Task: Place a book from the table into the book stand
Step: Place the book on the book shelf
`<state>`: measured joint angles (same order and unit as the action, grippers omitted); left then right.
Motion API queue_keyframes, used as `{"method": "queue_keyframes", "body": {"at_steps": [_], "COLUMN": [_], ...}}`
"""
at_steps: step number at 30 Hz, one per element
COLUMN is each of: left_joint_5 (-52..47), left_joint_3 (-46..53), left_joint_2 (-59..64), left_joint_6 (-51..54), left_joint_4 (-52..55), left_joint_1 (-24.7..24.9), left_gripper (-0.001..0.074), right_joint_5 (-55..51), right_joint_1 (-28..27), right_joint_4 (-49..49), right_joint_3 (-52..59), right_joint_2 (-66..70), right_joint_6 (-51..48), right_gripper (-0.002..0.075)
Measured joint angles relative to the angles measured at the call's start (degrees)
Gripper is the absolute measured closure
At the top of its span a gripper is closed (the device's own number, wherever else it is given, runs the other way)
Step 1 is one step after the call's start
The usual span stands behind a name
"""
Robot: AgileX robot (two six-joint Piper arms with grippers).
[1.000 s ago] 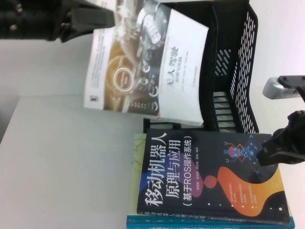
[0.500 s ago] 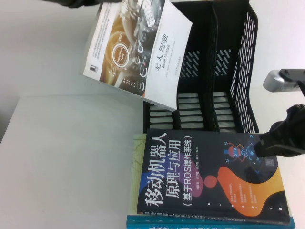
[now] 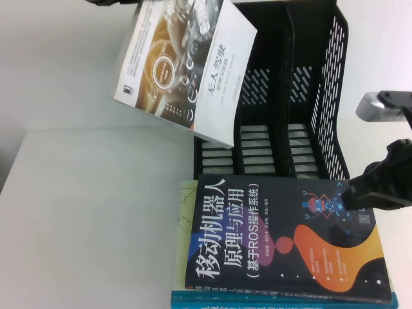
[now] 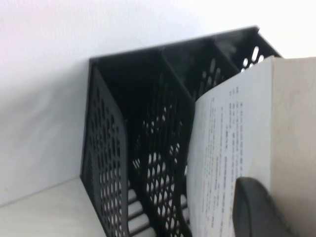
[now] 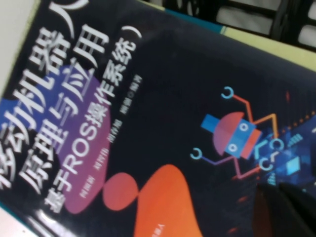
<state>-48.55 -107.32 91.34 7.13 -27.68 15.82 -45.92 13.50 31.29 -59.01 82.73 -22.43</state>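
Holding: the left gripper (image 4: 256,210) is up at the far left, its fingers pinching the book (image 3: 187,71) by its top edge; only one dark finger shows in the left wrist view.
Book: lifted in the air, tilted, its white cover and dashboard photo facing us, lower corner just before the leftmost slot of the book stand (image 3: 309,96).
Book stand: black, upright at the far side of the table (image 3: 90,219), three slots.
Right gripper (image 3: 357,196): fingers pressed together, tip hovering above the dark navy book (image 3: 283,238).
Navy book: lying flat on a teal-edged book (image 3: 283,300), near the stand's front.
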Motion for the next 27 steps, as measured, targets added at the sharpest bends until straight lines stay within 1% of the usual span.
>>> {"method": "queue_keyframes", "body": {"at_steps": [8, 12, 20, 27], "left_joint_5": [0.5, 0.5, 0.5, 1.7], "left_joint_3": [0.0, 0.0, 0.0, 0.0], "left_joint_2": [-3.0, -3.8, -3.2, -1.1], "left_joint_6": [-0.2, -3.5, -5.0, -5.5], "left_joint_4": [1.4, 4.7, 5.9, 4.3], "left_joint_1": [0.0, 0.0, 0.5, 0.6], "left_gripper": [0.0636, 0.0636, 0.0636, 0.0636], "right_joint_5": [0.0, 0.0, 0.4, 0.5], "right_joint_1": [0.0, 0.0, 0.0, 0.0], "right_joint_4": [5.3, 7.2, 8.4, 8.4], "right_joint_3": [0.0, 0.0, 0.0, 0.0], "right_joint_2": [0.0, 0.0, 0.0, 0.0], "right_joint_6": [-2.7, -3.9, -5.0, -5.2], "right_gripper": [0.0729, 0.0729, 0.0729, 0.0729]}}
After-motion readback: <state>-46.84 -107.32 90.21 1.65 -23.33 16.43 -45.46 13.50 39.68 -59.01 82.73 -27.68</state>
